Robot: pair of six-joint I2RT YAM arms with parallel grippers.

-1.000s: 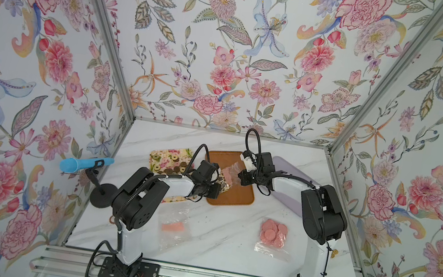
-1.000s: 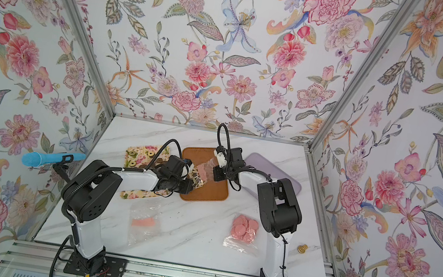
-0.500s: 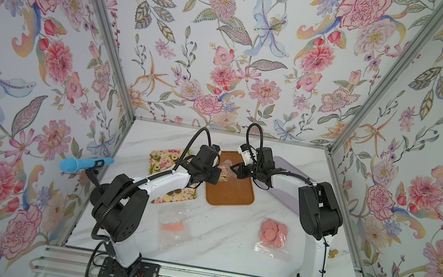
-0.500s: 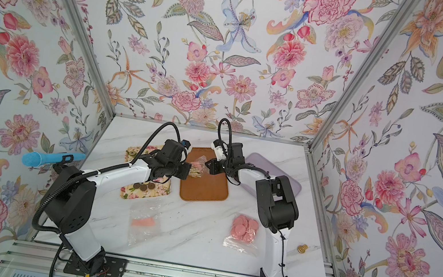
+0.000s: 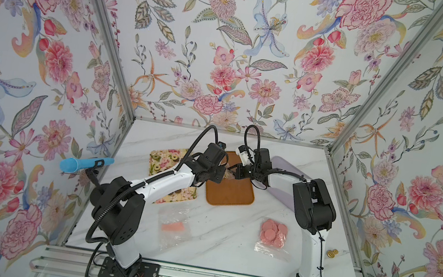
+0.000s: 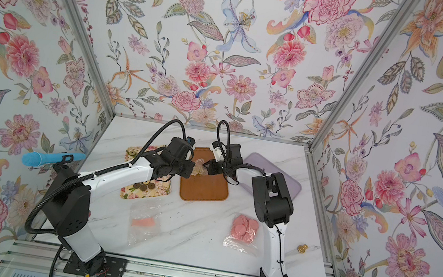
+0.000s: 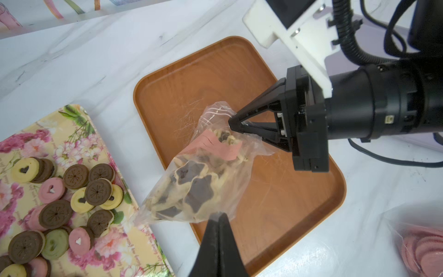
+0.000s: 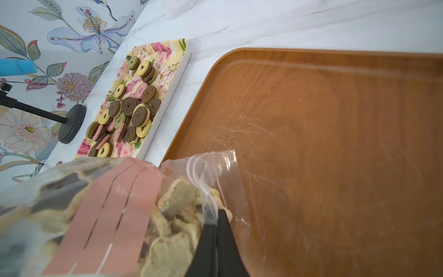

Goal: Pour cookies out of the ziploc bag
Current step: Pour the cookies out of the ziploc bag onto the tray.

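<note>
We see the ziploc bag [image 7: 203, 167] strung between the two claws, hanging over the brown tray [image 7: 287, 203]. In a top view the bag [image 5: 228, 173] sits in the narrow gap where the two arms meet, above the tray's far half.

The left claw [image 7: 219, 215] pinches the bag's sealed lower edge. The right claw [image 7: 231, 122] grips the film at the mouth end, just beside the zip ridges [image 8: 203, 167]. The star cookies [image 7: 191, 189], beige with dark centres, are all bunched inside the bag between the two grips, and a few crowd up near the mouth.

A pink label strip [image 7: 215, 146] wraps the bag below the zip. From the right wrist it [image 8: 115, 215] shows thin slits, and we can make out no writing on it. Fine script runs through the pattern of the floral tray [image 7: 72, 124], but it is too small for us to read.

Both claws are clenched. The left fingers meet with only film between them, and the right claw [image 8: 217, 213] likewise has its fingers pressed together on the plastic.

Round cookies [image 7: 98, 191] in brown, yellow, pink and green lie piled on the floral tray beside the brown one. Nearer the robot's base, a second bag [image 5: 272, 234] of pink discs lies on the marble table [image 5: 227, 245], well apart from both claws.
</note>
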